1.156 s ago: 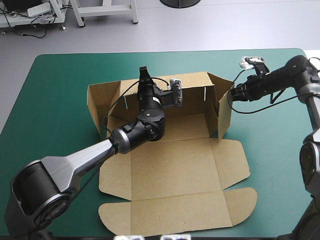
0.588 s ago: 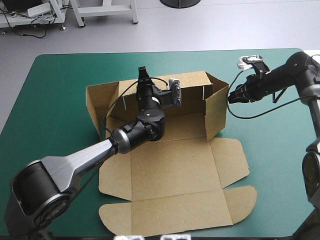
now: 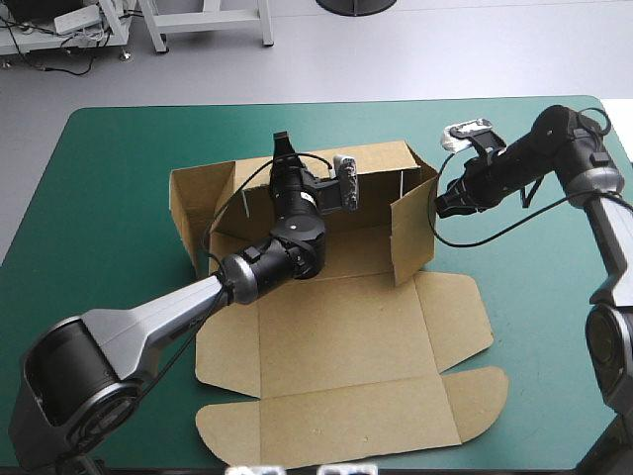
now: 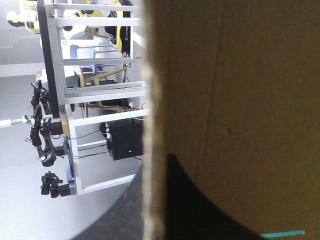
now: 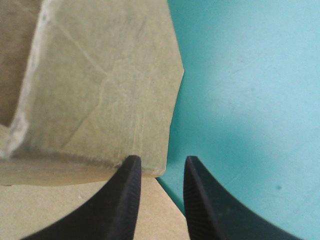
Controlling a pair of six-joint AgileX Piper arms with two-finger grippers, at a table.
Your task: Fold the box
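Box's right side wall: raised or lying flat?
Raised: the wall stands upright on the box, angled inward, the right gripper at its outer face.

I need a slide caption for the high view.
Left hand grips the back wall of the brown box; right hand touches its inward-angled right flap.

The bench (image 3: pixel 109 178) I work at lies under a teal-green cover (image 5: pixel 250 90), smooth and plain, its far corners rounded. Bare cover shows along the left, far and right sides, and as a narrow strip toward the near edge.
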